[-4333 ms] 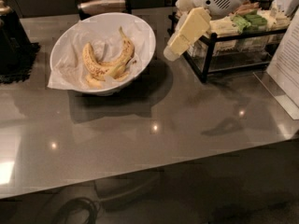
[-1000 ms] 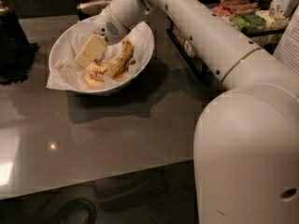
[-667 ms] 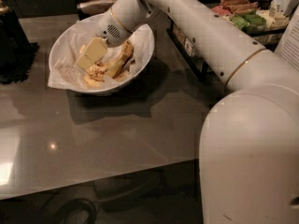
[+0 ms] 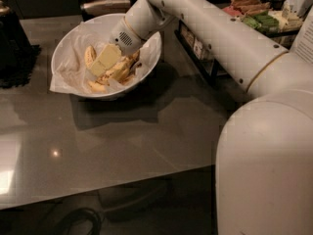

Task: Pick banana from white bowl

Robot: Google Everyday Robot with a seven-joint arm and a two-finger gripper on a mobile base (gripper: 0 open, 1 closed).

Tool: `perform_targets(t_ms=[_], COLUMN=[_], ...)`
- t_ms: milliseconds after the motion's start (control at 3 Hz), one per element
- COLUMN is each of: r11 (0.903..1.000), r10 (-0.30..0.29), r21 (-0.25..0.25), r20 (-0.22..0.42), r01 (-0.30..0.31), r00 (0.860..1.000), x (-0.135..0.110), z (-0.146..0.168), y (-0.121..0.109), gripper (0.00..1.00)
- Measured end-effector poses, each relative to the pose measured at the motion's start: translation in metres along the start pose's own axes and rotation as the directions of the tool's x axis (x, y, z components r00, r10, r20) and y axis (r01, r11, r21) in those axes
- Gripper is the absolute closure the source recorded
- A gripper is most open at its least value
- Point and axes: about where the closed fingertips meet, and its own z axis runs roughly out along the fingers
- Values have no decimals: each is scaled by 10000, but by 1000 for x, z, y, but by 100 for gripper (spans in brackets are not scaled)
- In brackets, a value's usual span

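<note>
The white bowl [image 4: 68,38] lined with crumpled white paper sits at the far left of the grey table. Bananas [image 4: 89,56] with brown spots lie inside it, partly covered by the arm. My gripper [image 4: 103,62] reaches down into the bowl from the right, its pale yellow fingers [image 4: 106,58] lying on top of the bananas. The white arm stretches across the right half of the view.
A black wire rack [image 4: 254,18] of packets stands at the back right, behind the arm. A dark object [image 4: 14,48] stands at the left edge of the table [image 4: 122,141]. Bags lie beyond the bowl at the back.
The arm has swung from the rack on the right over to the bowl. In the last second the gripper has sunk lower onto the bananas.
</note>
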Motion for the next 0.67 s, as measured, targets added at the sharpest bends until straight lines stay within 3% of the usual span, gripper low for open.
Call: perform_targets(t_ms=[667], r11=[9976], r10=[549], r21=[442], r20=[-448], r01=[-530], r00=[9975], x=[12], z=[6], y=[7], gripper=[34])
